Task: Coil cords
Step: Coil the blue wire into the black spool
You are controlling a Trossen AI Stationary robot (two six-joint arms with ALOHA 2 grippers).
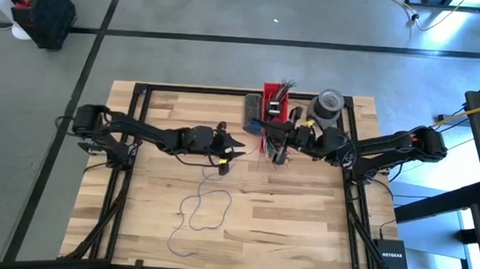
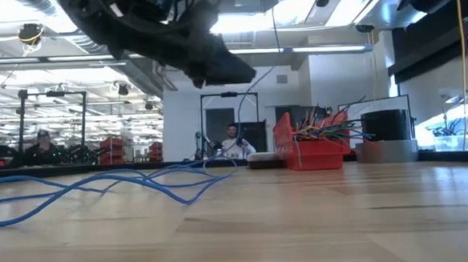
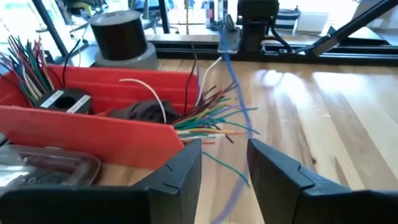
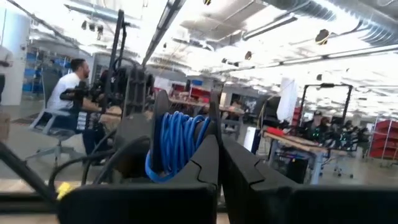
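A thin blue cord (image 1: 203,211) lies in loose loops on the wooden table near its front edge. From there it rises to my right gripper (image 1: 271,143), which hangs over the table's middle by the red bin (image 1: 276,103). That gripper (image 4: 219,149) is shut, with a blue coil (image 4: 180,143) held in it. My left gripper (image 1: 238,143) faces it from the left and stands open (image 3: 224,168). The cord (image 3: 233,81) runs up through the gap between its fingers; I cannot tell whether it touches them. My right gripper carries several turns of the blue cord wound on a black spool, close to the fingertips. The fingers point toward the table's left and slightly upward. The coil is lifted clear, and a strand (image 3: 229,62) trails down from it, slack, to the loops on the table.
The red bin (image 3: 93,130) holds a bunch of short multicoloured wire ends (image 3: 211,115) that stick out toward the grippers. A grey tape roll (image 1: 328,106) stands at the back right and a dark flat object (image 1: 252,110) left of the bin. People sit in the room beyond.
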